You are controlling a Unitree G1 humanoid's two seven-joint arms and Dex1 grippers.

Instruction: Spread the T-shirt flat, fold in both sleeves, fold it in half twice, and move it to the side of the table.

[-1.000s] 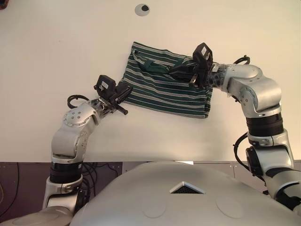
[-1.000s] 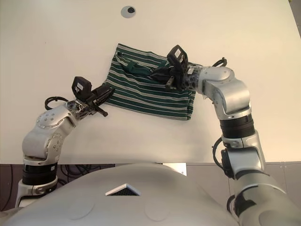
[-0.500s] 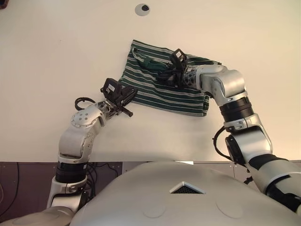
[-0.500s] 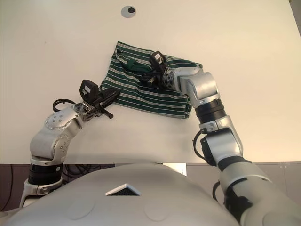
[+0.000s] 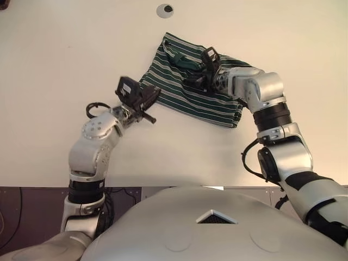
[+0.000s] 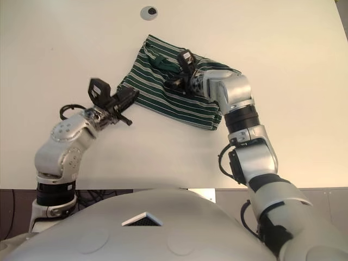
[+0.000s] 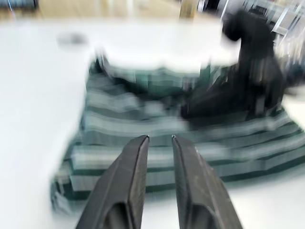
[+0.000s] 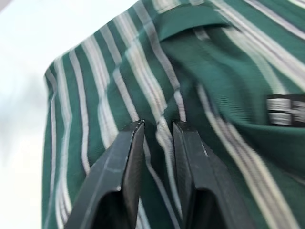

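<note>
While the green-and-white striped T-shirt [image 5: 182, 97] lies folded into a compact rectangle on the white table [image 5: 65, 65], towards the far middle of the surface, both arms are at it. The rectangle sits skewed, its left corner pointing towards the left arm and its long near edge running off to the right and nearer. The dark green collar [image 5: 180, 58] shows on top at the far end. The right gripper [image 5: 193, 78] rests on the shirt just beside the collar; in the right wrist view its fingers [image 8: 126, 167] are drawn nearly together with a thin slit between them, their tips down on the striped cloth, and no fabric is seen pinched in the slit. The left gripper [image 5: 154, 93] is at the shirt's near-left corner, its tips over the cloth's edge; its fingers [image 7: 133, 176] likewise stand clenched close with a narrow gap and nothing between them, and whether they touch the cloth cannot be told. A round cable grommet [image 5: 165, 10] is set in the table just beyond the shirt, apart from it.
</note>
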